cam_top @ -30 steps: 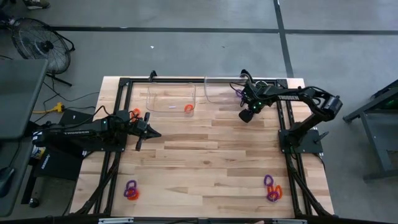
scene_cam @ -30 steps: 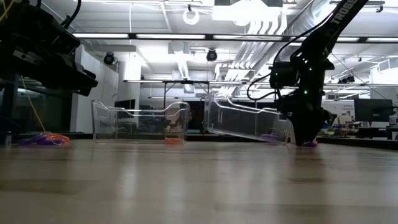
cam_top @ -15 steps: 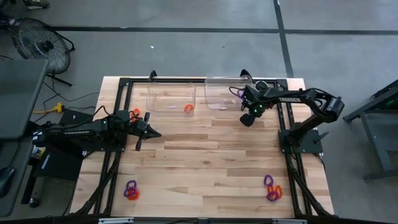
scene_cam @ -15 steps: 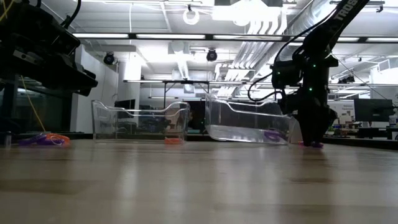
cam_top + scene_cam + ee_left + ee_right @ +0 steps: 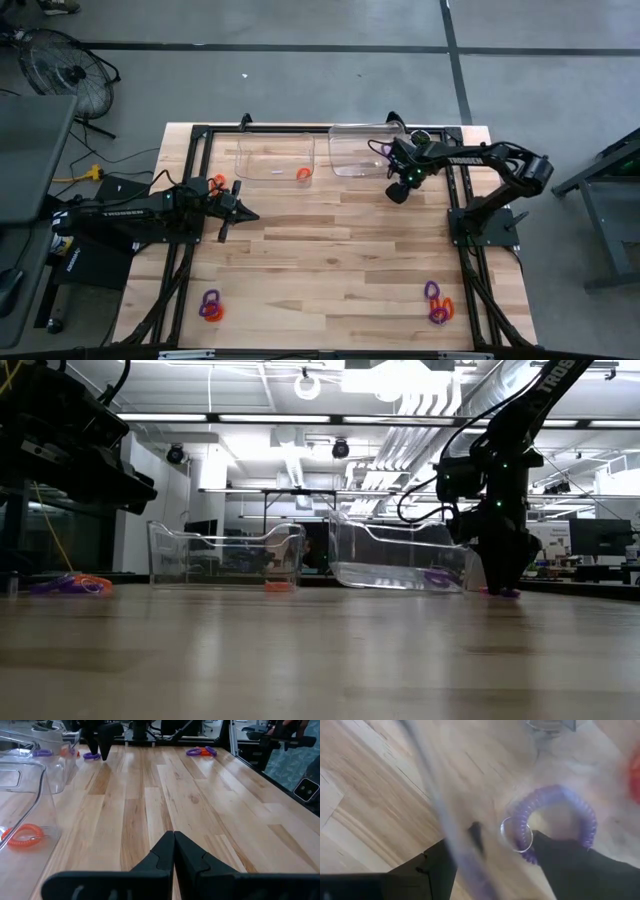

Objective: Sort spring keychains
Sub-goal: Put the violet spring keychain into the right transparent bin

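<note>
Wooden table [image 5: 330,250] holds two clear bins [image 5: 275,158]. Right gripper [image 5: 397,191] sits just beside the right bin, fingers parted around a purple keychain [image 5: 555,822]. Left gripper [image 5: 173,851] waits clenched, empty, mid-table.

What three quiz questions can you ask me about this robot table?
1. True or false: the left gripper is shut.
2. What colour is the keychain in the left bin? A orange, B purple, C green.
3. Fill in: the gripper down beside the right bin is the ___ gripper.

Key: 1 true. 2 A. 3 right, so the right gripper.
</note>
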`<state>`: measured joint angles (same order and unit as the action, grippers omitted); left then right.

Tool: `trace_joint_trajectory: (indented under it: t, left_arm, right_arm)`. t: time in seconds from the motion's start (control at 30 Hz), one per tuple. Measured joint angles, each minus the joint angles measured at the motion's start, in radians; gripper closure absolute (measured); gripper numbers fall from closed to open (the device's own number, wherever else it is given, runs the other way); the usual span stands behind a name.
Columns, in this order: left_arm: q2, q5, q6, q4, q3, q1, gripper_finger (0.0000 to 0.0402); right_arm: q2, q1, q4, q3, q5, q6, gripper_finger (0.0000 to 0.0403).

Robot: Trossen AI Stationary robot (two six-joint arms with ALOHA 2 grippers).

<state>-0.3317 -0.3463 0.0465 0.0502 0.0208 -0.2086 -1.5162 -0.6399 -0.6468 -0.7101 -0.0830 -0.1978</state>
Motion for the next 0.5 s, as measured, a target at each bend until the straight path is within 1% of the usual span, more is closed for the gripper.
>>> trace_joint_trajectory:
  t: [0.13, 0.37, 0.5]
  left_arm:
    - [0.0, 0.0, 0.0, 0.0, 0.0, 0.0, 0.04]
    - [0.0, 0.0, 0.0, 0.0, 0.0, 0.0, 0.04]
    - [0.0, 0.0, 0.0, 0.0, 0.0, 0.0, 0.04]
  right_arm:
    - [-0.002, 0.0, 0.002, -0.023, 0.02, 0.016, 0.0164]
    - [-0.001, 0.0, -0.009, -0.049, 0.024, 0.022, 0.0164]
    - [-0.001, 0.0, -0.037, -0.058, 0.042, 0.023, 0.0164]
